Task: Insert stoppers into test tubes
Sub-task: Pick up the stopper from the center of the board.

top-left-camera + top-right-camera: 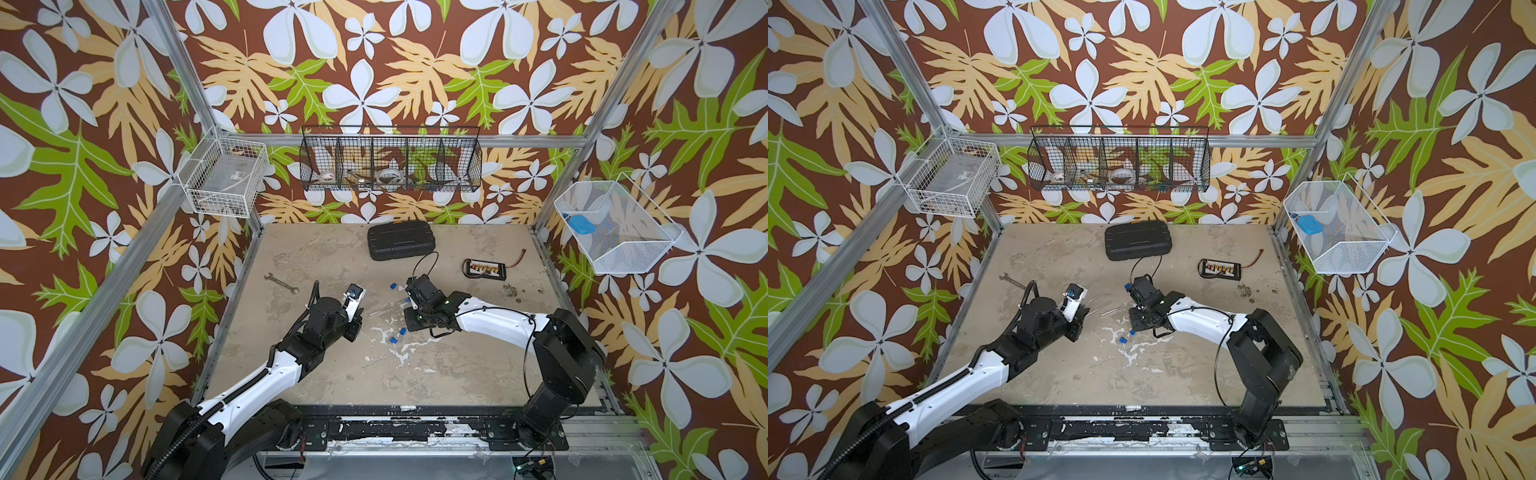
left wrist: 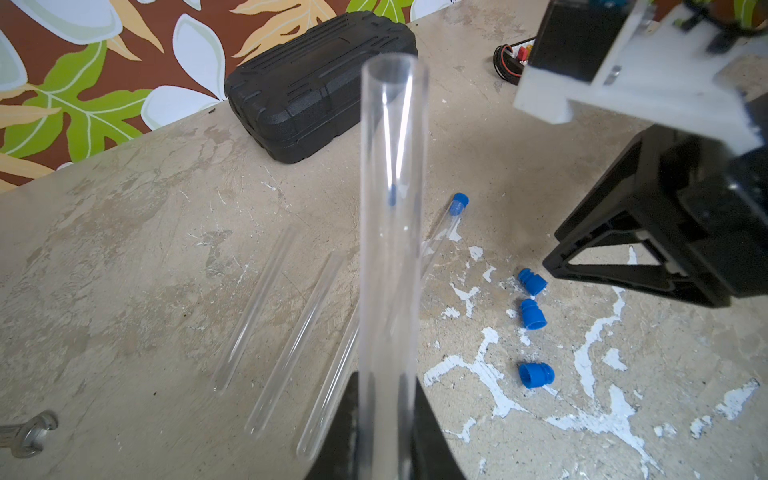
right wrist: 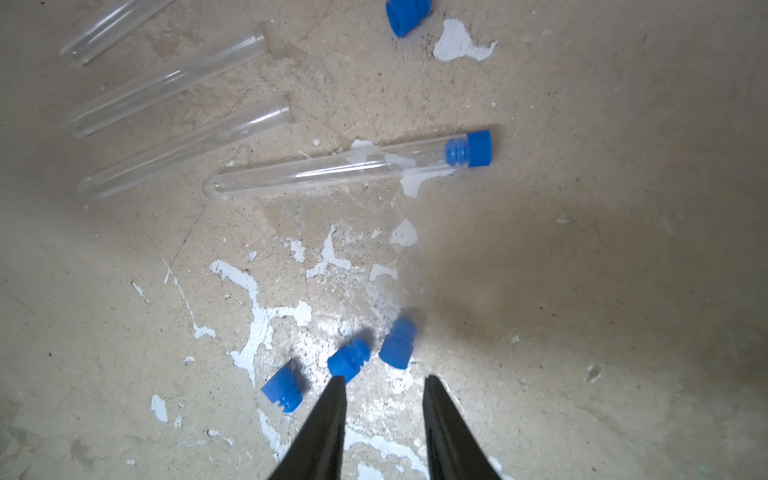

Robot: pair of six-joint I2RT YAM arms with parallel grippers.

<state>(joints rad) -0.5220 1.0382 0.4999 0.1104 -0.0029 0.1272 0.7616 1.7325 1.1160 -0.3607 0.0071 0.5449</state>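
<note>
My left gripper is shut on one clear test tube, holding it upright with its open mouth on top. Three open test tubes lie side by side on the table. A fourth tube lies beside them with a blue stopper in its mouth. My right gripper hangs open just above the table with nothing between its fingers. Three loose blue stoppers lie just past its fingertips, the middle one at the tip of one finger. Another stopper lies farther off.
A black case sits at the back of the table, with a connector board and wires to its right. A grey wrench lies at the left. Wire baskets hang on the walls. The two grippers are close together mid-table.
</note>
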